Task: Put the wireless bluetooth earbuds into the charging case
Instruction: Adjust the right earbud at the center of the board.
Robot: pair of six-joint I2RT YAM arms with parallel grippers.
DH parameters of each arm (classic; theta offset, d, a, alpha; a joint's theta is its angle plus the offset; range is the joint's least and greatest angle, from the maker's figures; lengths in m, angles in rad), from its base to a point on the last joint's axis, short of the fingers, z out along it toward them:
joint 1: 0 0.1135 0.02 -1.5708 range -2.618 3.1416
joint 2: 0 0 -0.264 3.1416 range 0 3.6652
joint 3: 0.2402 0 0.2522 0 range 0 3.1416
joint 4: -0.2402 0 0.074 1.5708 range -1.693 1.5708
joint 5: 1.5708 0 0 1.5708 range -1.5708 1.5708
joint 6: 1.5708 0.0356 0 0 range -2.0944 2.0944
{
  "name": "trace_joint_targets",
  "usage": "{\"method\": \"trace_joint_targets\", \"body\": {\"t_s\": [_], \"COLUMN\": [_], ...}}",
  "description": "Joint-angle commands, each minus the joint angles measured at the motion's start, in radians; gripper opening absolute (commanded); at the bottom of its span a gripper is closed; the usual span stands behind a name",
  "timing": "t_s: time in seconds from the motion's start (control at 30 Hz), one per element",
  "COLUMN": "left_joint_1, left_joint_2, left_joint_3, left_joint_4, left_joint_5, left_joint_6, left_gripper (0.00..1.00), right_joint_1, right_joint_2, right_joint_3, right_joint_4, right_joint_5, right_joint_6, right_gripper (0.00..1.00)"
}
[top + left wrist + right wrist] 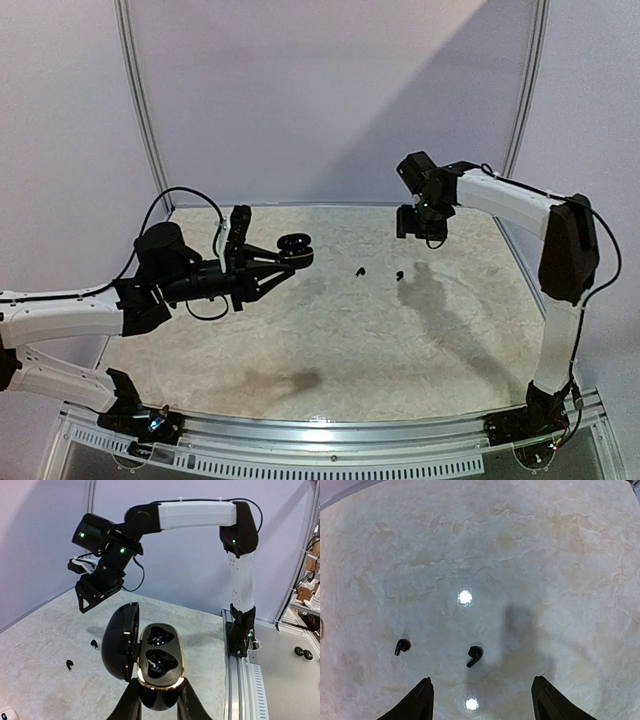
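Your left gripper (283, 257) is clamped tight on the case (294, 247), fingers (131, 706) pinching its base from both sides. The case is up off the table (450, 380), left of centre. Its lid (119, 641) is swung open to the side. Both wells (159, 654) face the left wrist camera, with a gold rim around them.

Your right gripper (414, 228) hangs above the far right part of the table, pointed down. Its jaws are spread wide with nothing between them, and its fingers show bare at the two bottom corners of its wrist view.

The earbuds are on the table, not in the case. Left earbud (358, 271) and right earbud (399, 275) are both black. They lie near each other but apart, mid-table between the case and the right gripper. The right earbud is almost under the right gripper. In the right wrist view one earbud lies just ahead of the gap between the fingers, the other off to the side. Neither is touched.

A small white thing (5, 714) sits at the bottom corner of the left wrist view, cut off, so you can't tell what it is.
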Motion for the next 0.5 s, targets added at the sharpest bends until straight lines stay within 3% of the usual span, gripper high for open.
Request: {"method": "trace_joint_targets", "body": {"t_s": [0.0, 0.13, 0.47], "left_joint_1": [0.011, 0.011, 0.012], "left_joint_2": [0.024, 0.026, 0.048], "left_joint_3": [0.008, 0.007, 0.012], "left_joint_4": [0.045, 0.033, 0.049], "left_joint_5": [0.015, 0.018, 0.023], "left_joint_6": [0.009, 0.017, 0.017], "left_gripper": [0.00, 0.00, 0.00], "right_joint_1": [-0.003, -0.004, -0.004], "right_joint_2": [0.166, 0.297, 0.401], "right_joint_3": [0.153, 0.209, 0.213], "right_joint_4": [-0.097, -0.107, -0.113], "right_joint_5": [-0.037, -0.066, -0.061], "right_joint_6": [-0.070, -0.091, -0.108], "right_gripper": [0.65, 0.59, 0.48]}}
